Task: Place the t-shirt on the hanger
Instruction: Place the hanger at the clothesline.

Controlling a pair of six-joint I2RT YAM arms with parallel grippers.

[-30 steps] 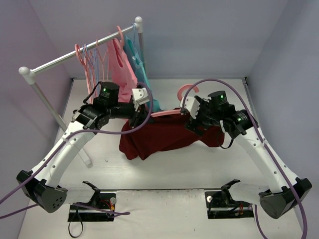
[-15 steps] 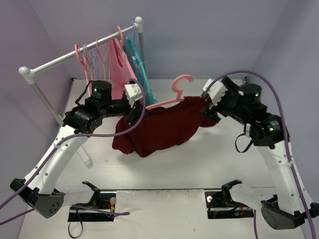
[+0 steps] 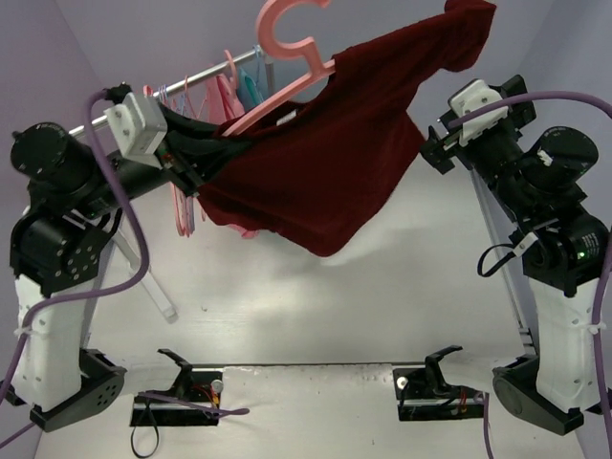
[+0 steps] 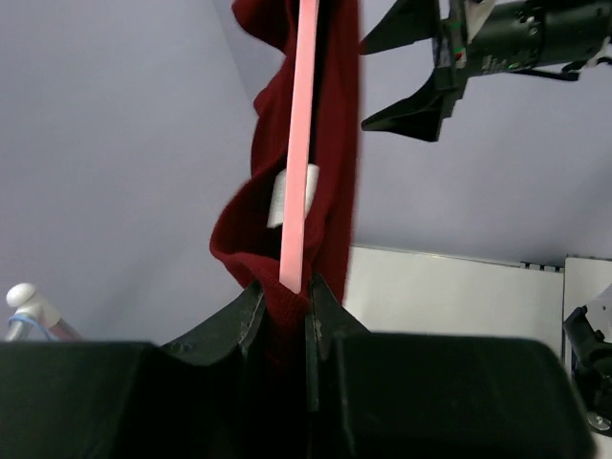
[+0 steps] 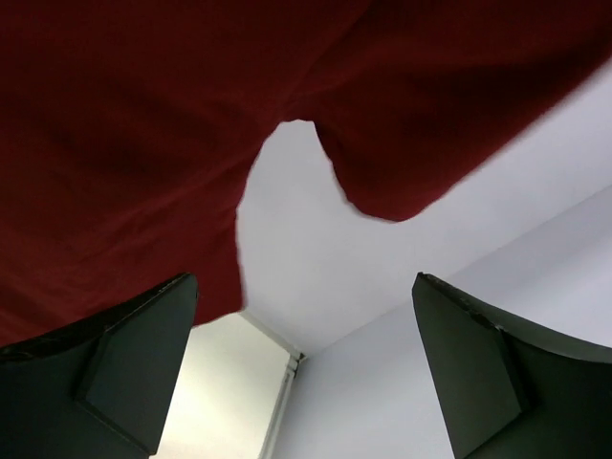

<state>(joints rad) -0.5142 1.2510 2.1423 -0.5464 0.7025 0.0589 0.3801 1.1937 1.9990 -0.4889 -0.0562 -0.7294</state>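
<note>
T-shirt (image 3: 325,163), 1, drapes over 1 hanger (image 4: 301,143) clamped in left fingers (image 4: 239,314); right fingers (image 5: 134,363) stand apart.

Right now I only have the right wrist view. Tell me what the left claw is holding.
Observer: The left claw is pinched on one end of the hanger, t-shirt fabric caught with it.
Operator: Describe the hook.
Observer: The hook is free in the air, not on the rail.
Operator: Report my claw from outside.
Observer: The right claw stands open beside the t-shirt, nothing between its fingers.
</note>
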